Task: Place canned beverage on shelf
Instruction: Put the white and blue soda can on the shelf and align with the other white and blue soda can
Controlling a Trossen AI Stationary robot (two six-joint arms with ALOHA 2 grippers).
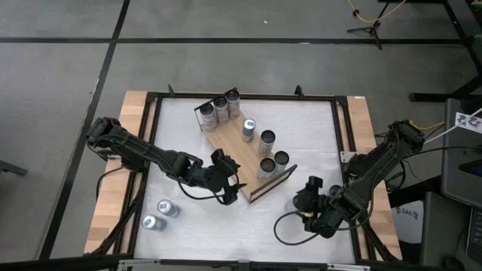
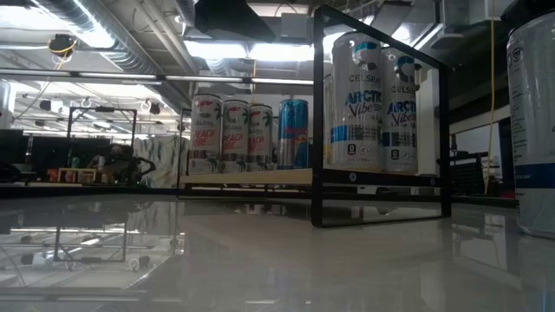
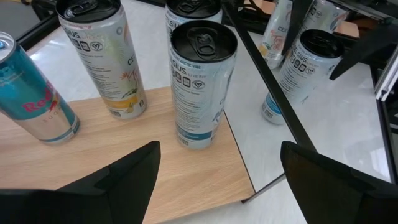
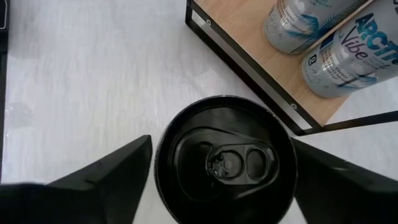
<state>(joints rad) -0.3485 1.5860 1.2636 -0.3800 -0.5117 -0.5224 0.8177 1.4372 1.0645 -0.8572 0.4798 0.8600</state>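
A: What am I seeing at the right gripper (image 4: 221,180)?

B: I'm looking straight down past it onto a black-topped can (image 4: 225,163). The can is standing upright on the white tabletop (image 4: 87,68), sitting between the two fingers (image 4: 109,177). The fingers are flanking it on both sides, spread wide; I cannot tell whether they are touching its wall.

A: And the shelf (image 1: 239,154)?

B: It's lying just beyond those fingers, its black wire rail (image 4: 249,71) nearest the can. Two Arctic Vibe cans (image 4: 348,50) are standing on the board right behind that rail.

A: Left side?

B: The left gripper (image 3: 217,171) is hovering over the shelf's near end, fingers released and gripping nothing. A black-topped Celsius can (image 3: 200,84) is standing on the board just ahead of the gap between them. A teal can (image 3: 34,93) is standing off to one side.

A: Anything loose?

B: Two cans (image 1: 160,214) are standing on the tabletop, well apart from the left fingers.
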